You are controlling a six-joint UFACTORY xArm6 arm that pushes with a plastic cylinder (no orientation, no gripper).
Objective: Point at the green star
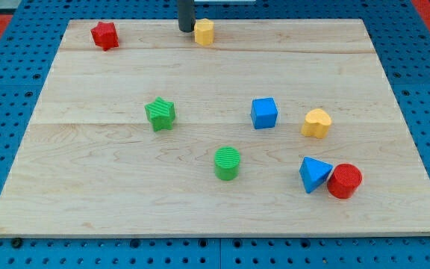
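The green star point(160, 113) lies on the wooden board point(110, 179), left of the middle. My tip point(186, 29) is at the view's top, just left of the yellow hexagon block point(204, 32). The tip is far above the green star and a little to its right, well apart from it.
A red star-like block point(104, 35) sits at the top left. A blue cube point(263, 113) and a yellow heart point(316, 123) are right of the middle. A green cylinder point(227, 163) is below the middle. A blue triangle point(314, 174) touches a red cylinder point(344, 181) at the lower right.
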